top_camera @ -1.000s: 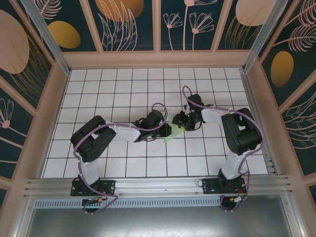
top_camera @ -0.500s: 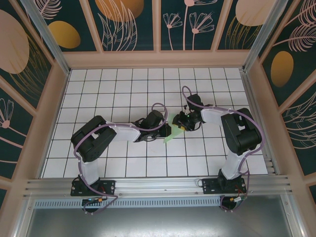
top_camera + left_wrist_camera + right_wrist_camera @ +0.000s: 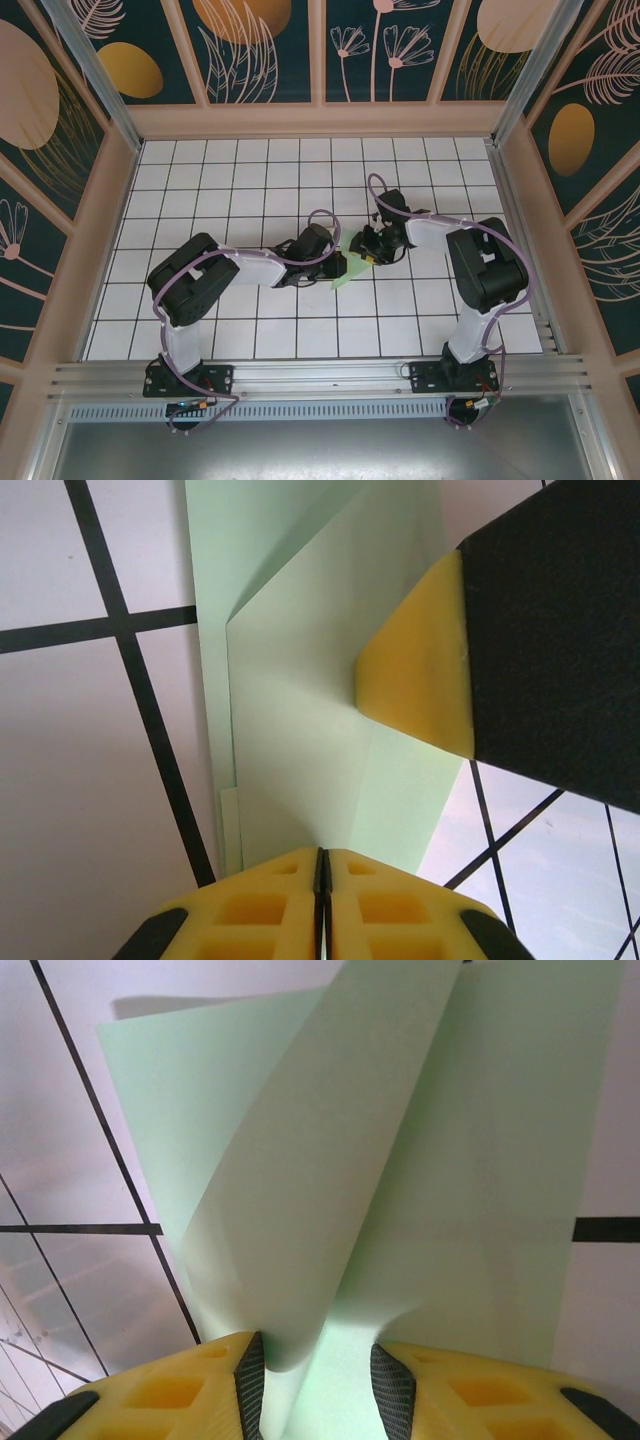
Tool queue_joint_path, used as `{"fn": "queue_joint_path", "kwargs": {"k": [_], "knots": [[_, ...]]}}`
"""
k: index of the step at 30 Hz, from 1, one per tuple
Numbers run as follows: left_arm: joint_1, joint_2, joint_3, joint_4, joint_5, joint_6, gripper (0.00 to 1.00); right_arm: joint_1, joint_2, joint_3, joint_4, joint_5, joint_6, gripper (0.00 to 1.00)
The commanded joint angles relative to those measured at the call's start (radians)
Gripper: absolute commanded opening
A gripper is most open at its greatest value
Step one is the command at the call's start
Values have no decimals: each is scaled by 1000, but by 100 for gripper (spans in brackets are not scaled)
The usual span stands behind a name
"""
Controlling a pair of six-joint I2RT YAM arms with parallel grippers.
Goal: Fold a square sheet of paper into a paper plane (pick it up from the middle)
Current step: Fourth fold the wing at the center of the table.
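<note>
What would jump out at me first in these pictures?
A mint-green paper, partly folded, shows up brightly at the middle of the white tiled table. The left tool is shut on one edge of it. The right tool has the paper curling up between its parted yellow fingers.

Paper plane (image 3: pixel 342 274): pale mint-green, plain, only part-folded. Sits approx mid bench (image 3: pixel 250 180) on the white grid, narrow tip pointing toward the near edge. Can't tell if it rests on the bench or hangs just above it. Left wrist view: stacked flat layers (image 3: pixel 300 740) w/ a diagonal crease up top, a long straight left edge and a thin under-layer peeking out lower left. Near end runs into the pinched left gripper (image 3: pixel 322 865). Right wrist view: one flap (image 3: pixel 330 1160) curls up and dips btwn the parted fingers of the right gripper (image 3: pixel 312 1365).
</note>
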Motion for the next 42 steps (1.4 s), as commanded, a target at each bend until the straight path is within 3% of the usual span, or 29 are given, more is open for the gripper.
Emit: {"fn": "queue_joint_path", "kwargs": {"k": [1, 26, 32, 38, 42], "knots": [[-6, 18, 25, -48, -21, -5, 12, 5, 205, -83, -52, 301, 1, 42], [-7, 50, 33, -136, -26, -12, 9, 20, 189, -83, -50, 270, 10, 41], [-6, 56, 33, -170, -20, -8, 0, 1, 82, -22, -57, 162, -32, 40], [-5, 78, 33, -189, 5, -19, 0, -47, -47, 67, 2, -46, -135, 42], [-6, 79, 34, -197, 11, -17, 0, -64, -111, 70, 23, -93, -185, 43]]}}
